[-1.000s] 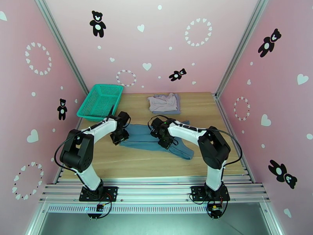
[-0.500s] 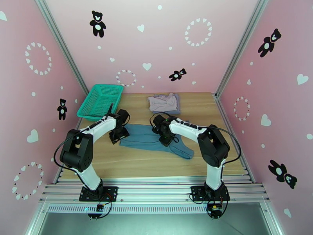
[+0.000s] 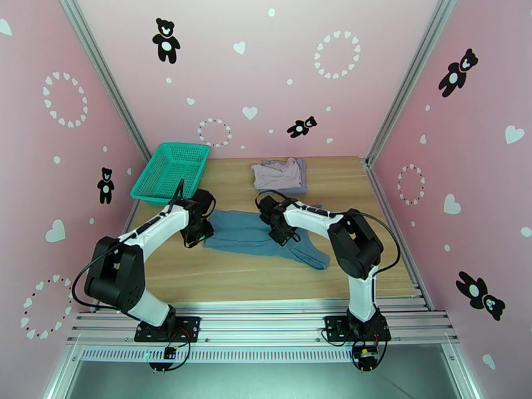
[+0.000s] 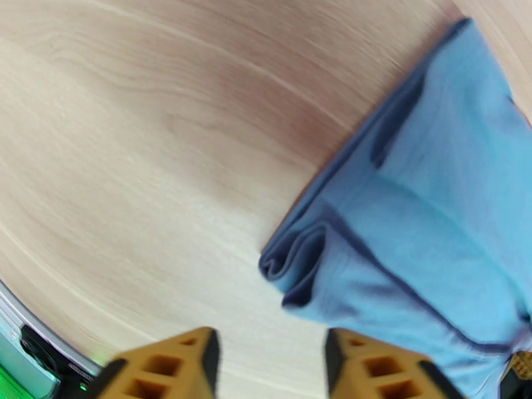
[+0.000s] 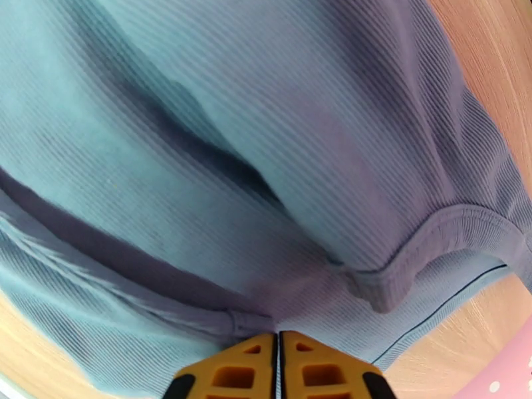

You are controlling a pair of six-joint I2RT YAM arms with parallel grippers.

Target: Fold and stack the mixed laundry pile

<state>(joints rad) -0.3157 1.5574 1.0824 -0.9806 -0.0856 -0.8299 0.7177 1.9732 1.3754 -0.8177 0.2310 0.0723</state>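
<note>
Left hand (image 4: 272, 367): orange fingers (image 4: 166, 367) spread, nothing between them; it hangs over bare wood just beside the left end of the teal-blue top (image 4: 425, 214), where the cloth is doubled into a rolled fold with a dark seam.

Right hand (image 5: 278, 367): fingers pressed together, tips against the ribbed cloth near a hem; cannot tell whether any cloth is nipped between them.

From above: left hand (image 3: 197, 233) at the top's left edge, right hand (image 3: 284, 235) on its middle; teal-blue top (image 3: 243, 237) lies flat and long across mid tabletop (image 3: 233, 274), right end trailing toward the near right.

Far centre: mauve-grey garment (image 3: 274, 173) folded on the grey-lavender garment (image 3: 302, 177); green mesh basket (image 3: 169, 171) at far left, well apart from the top.
</note>
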